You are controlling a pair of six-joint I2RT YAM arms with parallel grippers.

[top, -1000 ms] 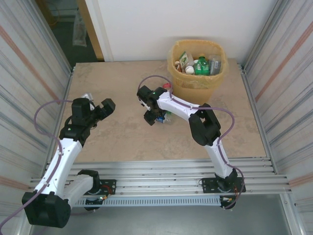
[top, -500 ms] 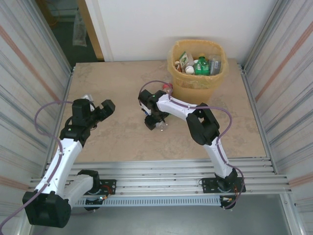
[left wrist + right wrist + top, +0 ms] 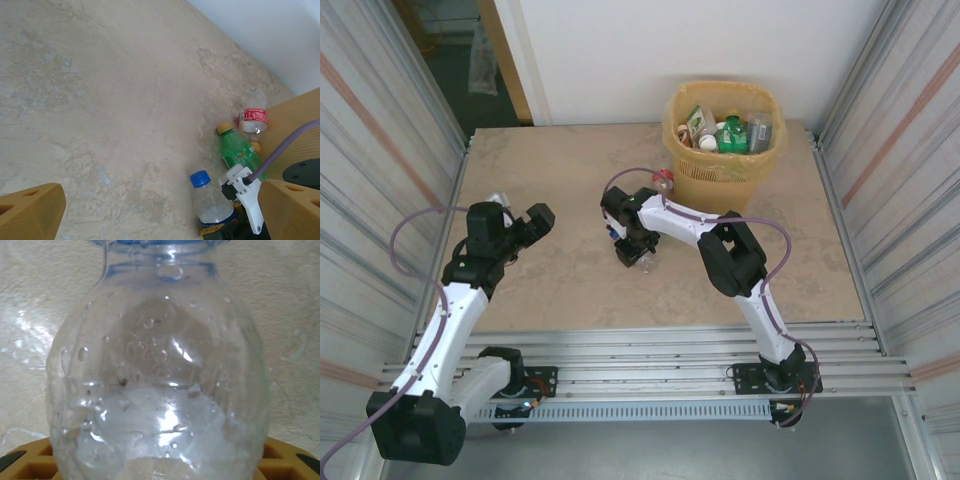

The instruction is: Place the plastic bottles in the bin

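Note:
A clear bottle (image 3: 212,202) with a blue cap and blue label lies on the table. My right gripper (image 3: 634,246) is closed on it; in the right wrist view the bottle (image 3: 160,380) sits between the yellow fingertips (image 3: 25,465). A green bottle (image 3: 239,150) with a yellow cap and a clear red-labelled bottle (image 3: 252,119) lie just behind it, near the bin (image 3: 724,172). The bin, lined with an orange-yellow bag, holds several bottles (image 3: 730,132). My left gripper (image 3: 534,222) hangs open over bare table at the left with nothing between its fingers (image 3: 30,210).
Corrugated metal walls close in the table (image 3: 550,180) on the left and right, and a white wall stands behind. The red-labelled bottle (image 3: 663,180) lies against the bin's left foot. The right arm's purple cable (image 3: 285,145) loops over the bottles.
My right gripper has dropped lower and shifted slightly toward me, down around the clear bottle. The left arm has not moved.

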